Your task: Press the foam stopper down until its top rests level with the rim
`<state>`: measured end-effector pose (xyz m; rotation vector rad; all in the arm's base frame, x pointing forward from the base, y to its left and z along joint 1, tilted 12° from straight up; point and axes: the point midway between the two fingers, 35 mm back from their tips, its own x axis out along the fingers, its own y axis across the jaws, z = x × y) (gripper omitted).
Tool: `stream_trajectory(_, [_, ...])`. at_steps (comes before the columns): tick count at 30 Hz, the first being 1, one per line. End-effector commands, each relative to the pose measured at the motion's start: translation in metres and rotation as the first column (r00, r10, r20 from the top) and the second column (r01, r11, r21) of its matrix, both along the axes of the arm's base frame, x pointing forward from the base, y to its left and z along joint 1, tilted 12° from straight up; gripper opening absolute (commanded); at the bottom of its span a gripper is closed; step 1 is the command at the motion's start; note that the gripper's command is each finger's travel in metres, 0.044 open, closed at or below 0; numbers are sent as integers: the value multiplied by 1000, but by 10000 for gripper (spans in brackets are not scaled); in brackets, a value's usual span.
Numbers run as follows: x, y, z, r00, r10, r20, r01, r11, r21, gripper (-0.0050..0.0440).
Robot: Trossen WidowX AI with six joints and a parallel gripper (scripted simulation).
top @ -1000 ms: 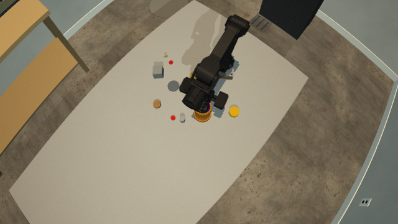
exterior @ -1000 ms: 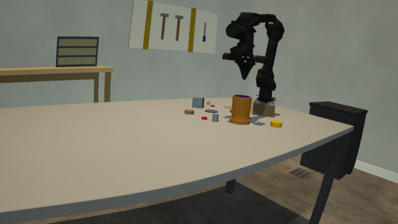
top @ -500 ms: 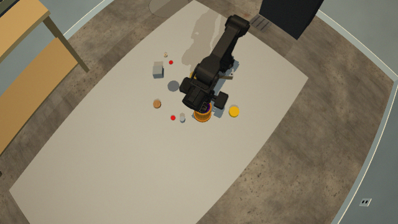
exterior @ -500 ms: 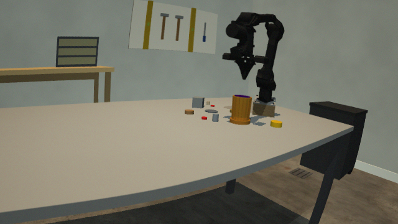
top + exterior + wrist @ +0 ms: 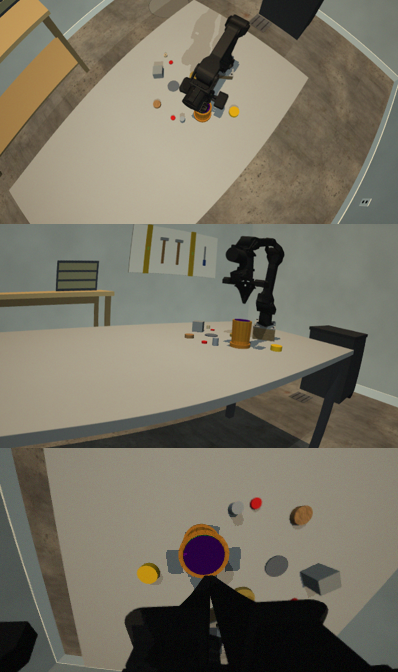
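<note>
An orange ribbed jar (image 5: 202, 116) (image 5: 241, 333) (image 5: 192, 537) stands upright on the table. A purple foam stopper (image 5: 242, 320) (image 5: 203, 555) fills its mouth; its top sits about at the rim, with nothing on it. My gripper (image 5: 244, 300) (image 5: 208, 579) is shut and empty. It points straight down and hangs well above the jar, clear of the stopper. In the top view the arm hides most of the jar's mouth.
Around the jar lie a yellow disc (image 5: 234, 111) (image 5: 276, 348) (image 5: 148, 573), a small grey cylinder (image 5: 182, 118) (image 5: 215, 341) (image 5: 235, 509), red discs (image 5: 173, 117) (image 5: 204, 341) (image 5: 256, 503), a brown disc (image 5: 157, 104) (image 5: 189, 335) (image 5: 301, 515), a grey disc (image 5: 173, 86) (image 5: 276, 566) and a grey cube (image 5: 158, 71) (image 5: 198, 326) (image 5: 320, 578).
</note>
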<state>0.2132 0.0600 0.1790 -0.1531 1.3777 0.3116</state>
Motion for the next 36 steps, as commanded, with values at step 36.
stream_trajectory(36, [-4,-4,40,1000,2,21,-2,1000,6,0])
